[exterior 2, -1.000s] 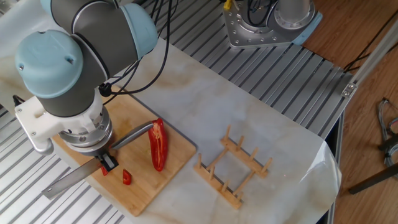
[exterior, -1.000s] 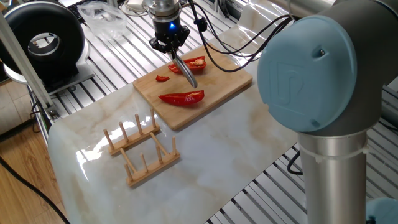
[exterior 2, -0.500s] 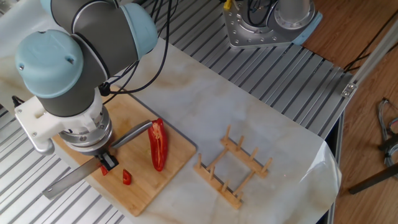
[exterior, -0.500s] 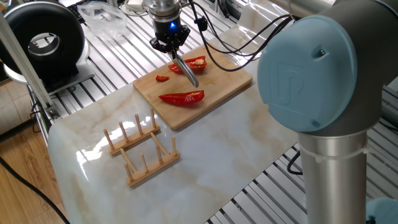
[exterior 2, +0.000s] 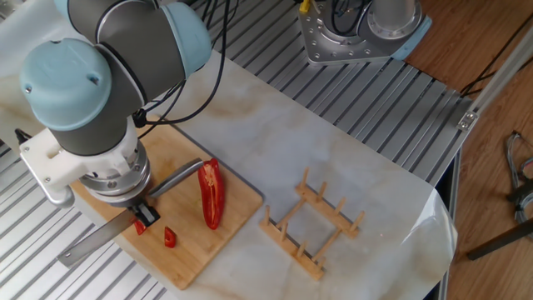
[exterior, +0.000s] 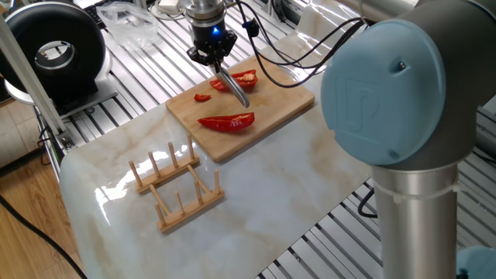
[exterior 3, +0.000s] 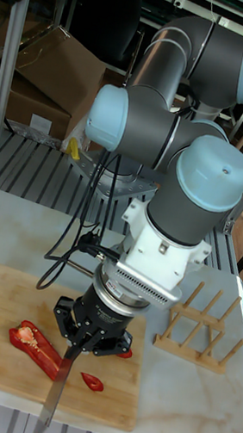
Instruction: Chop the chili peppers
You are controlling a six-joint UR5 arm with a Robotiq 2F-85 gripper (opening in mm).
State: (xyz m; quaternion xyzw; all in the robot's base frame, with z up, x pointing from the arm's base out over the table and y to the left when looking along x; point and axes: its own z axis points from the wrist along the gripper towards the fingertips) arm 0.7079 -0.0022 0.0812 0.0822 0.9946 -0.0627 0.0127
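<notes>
The UR5 arm [exterior 3: 176,147] fills the centre of the tall fixed view, folded over with its wrist pointing straight down at the wooden cutting board [exterior: 271,108], which lies in the upper middle of one fixed view. The gripper [exterior 3: 90,329] is clamped on a knife [exterior 3: 54,393] whose blade slants down towards the lower left of the tall frame, beside one long chili pepper half [exterior 3: 35,347]; a second half [exterior: 226,122] lies nearer the board's front edge, a small red bit [exterior: 202,98] near its left corner, and a wooden rack [exterior: 174,186] stands lower left
</notes>
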